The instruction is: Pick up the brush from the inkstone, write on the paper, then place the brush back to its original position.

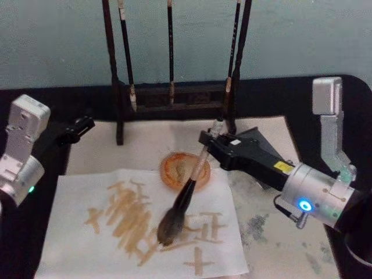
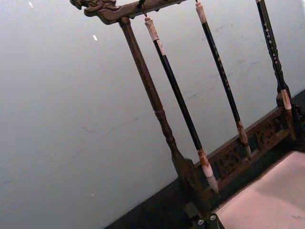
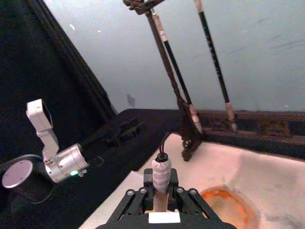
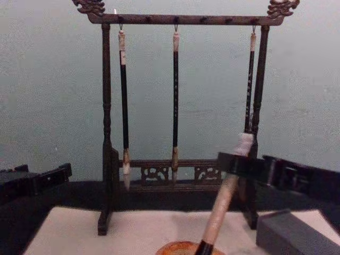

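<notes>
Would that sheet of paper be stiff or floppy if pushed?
Probably floppy and light: the paper looks thin, lying flat on the mat. The brush, held by the right gripper, might drag or wrinkle it. The left gripper idles aside.

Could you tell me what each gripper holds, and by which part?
The right gripper holds the brush by its pale upper handle; the left gripper, parked left, holds nothing.

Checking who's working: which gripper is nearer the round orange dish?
Right. The right gripper holds the brush just beside the orange dish; the left gripper hangs well away, by the wooden rack's left post.
</notes>
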`<control>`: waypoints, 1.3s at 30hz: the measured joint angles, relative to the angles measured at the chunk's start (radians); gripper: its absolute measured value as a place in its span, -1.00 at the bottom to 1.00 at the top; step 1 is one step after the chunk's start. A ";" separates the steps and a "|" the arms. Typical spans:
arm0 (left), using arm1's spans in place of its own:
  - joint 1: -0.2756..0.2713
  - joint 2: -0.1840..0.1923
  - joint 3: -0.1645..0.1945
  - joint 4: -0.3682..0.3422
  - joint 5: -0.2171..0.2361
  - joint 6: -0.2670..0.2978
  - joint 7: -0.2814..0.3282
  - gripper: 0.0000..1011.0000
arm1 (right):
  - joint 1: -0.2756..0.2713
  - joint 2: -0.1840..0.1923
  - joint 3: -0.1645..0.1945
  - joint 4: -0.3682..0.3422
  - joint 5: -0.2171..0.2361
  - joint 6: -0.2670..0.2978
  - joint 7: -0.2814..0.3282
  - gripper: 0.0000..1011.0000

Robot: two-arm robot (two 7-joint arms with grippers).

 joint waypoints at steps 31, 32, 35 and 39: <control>0.000 0.000 0.000 0.000 0.000 0.000 0.000 0.98 | -0.094 0.056 0.120 -0.098 0.049 -0.044 0.031 -0.63; 0.000 0.000 0.000 0.000 0.000 0.000 0.000 0.98 | -0.088 0.052 0.111 -0.100 0.048 -0.043 0.032 -0.63; 0.000 0.000 0.000 0.000 0.000 0.000 0.000 0.98 | -0.079 0.045 0.096 -0.102 0.045 -0.040 0.033 -0.63; 0.000 0.000 0.000 0.000 0.000 0.000 0.000 0.98 | -0.059 0.027 0.066 -0.095 0.032 -0.030 0.031 -0.63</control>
